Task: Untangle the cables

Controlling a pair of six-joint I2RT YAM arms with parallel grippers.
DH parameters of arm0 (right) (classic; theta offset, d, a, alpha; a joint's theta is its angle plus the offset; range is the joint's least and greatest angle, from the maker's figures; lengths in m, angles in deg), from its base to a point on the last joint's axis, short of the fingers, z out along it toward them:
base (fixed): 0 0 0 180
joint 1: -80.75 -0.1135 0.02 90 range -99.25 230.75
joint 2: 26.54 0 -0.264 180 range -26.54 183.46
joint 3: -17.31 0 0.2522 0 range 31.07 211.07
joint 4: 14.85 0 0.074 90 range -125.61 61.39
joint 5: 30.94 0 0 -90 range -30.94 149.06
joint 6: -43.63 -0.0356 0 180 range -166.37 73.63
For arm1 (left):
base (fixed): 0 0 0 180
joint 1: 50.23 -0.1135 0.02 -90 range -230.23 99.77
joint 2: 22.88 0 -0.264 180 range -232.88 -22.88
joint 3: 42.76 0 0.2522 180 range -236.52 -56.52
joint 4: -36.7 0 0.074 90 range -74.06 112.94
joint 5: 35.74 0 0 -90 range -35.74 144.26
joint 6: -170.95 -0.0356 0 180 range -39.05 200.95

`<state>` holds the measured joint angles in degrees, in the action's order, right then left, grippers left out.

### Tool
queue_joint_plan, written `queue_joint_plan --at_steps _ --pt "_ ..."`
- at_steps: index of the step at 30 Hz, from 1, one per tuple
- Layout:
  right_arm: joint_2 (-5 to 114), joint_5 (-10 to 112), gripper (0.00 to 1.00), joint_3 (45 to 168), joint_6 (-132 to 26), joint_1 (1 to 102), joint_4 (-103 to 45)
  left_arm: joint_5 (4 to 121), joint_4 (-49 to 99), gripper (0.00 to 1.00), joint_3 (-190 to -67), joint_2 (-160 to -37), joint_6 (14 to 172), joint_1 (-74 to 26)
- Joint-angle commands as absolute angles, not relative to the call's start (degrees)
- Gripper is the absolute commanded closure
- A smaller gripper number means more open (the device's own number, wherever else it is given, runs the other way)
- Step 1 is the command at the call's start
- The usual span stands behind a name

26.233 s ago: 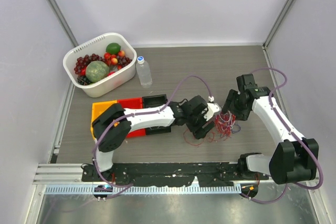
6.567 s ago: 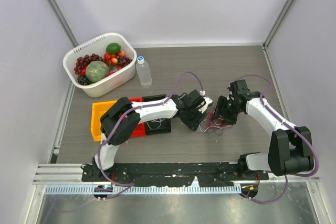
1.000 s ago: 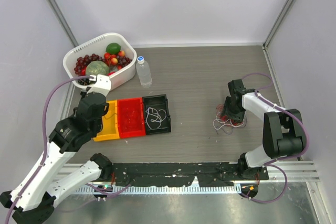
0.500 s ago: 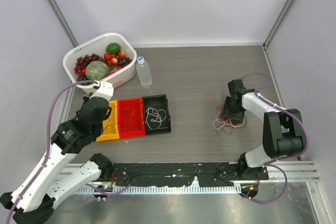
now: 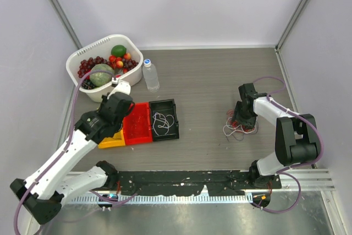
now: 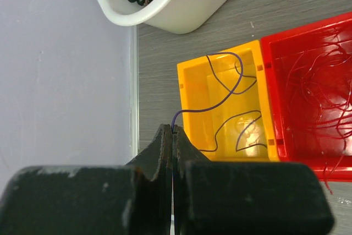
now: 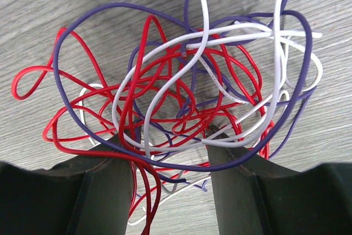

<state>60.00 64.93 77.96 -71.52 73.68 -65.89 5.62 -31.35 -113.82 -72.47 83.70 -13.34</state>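
Grey wood tabletop (image 5: 203, 81) from above: cable tangle (image 5: 237, 129) far right, beneath right gripper (image 5: 241, 121).
Left wrist: left gripper (image 6: 172, 130) pinched closed on purple cable (image 6: 217, 105) trailing into yellow bin (image 6: 184, 97).
Right wrist: right gripper part open, straddling red, white and purple cable tangle.

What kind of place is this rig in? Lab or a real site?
Most likely a lab robot test cell. Plain white panels on aluminium posts box in a small table. The props look staged: a fruit basket, colour-sorted bins and tangled cables.
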Motion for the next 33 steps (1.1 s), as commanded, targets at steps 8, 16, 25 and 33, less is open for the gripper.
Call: queue_joint_plan --at_steps 8,16,25,33 --pt "61.53 61.34 0.44 77.12 -71.59 73.10 -63.15 3.82 -38.93 1.00 -120.07 -81.59 113.97 -16.74" --pt "62.14 60.91 0.44 77.04 -71.60 73.10 -62.98 2.67 -45.70 1.00 -118.40 -77.91 129.89 -18.76" --pt "61.97 60.82 0.44 77.04 -71.68 73.10 -63.06 9.69 -36.32 1.00 -109.61 -75.70 134.48 -22.71" --pt "61.53 60.99 0.44 77.04 -71.51 72.93 -63.15 18.66 -23.39 1.00 -103.90 -80.97 127.54 -31.68"
